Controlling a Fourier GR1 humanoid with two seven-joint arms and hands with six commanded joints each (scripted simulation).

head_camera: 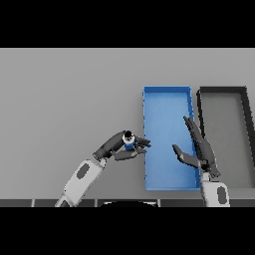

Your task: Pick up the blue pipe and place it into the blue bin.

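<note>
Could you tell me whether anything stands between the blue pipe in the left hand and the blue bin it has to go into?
Nothing visible does. The left hand holds the blue pipe right at the blue bin's left wall. The right hand hangs open over the bin's right side, away from the pipe.

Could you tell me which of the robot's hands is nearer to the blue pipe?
Left. The left hand is curled round the blue pipe at the blue bin's left edge; the right hand hangs open over the bin's right side, apart from it.
</note>
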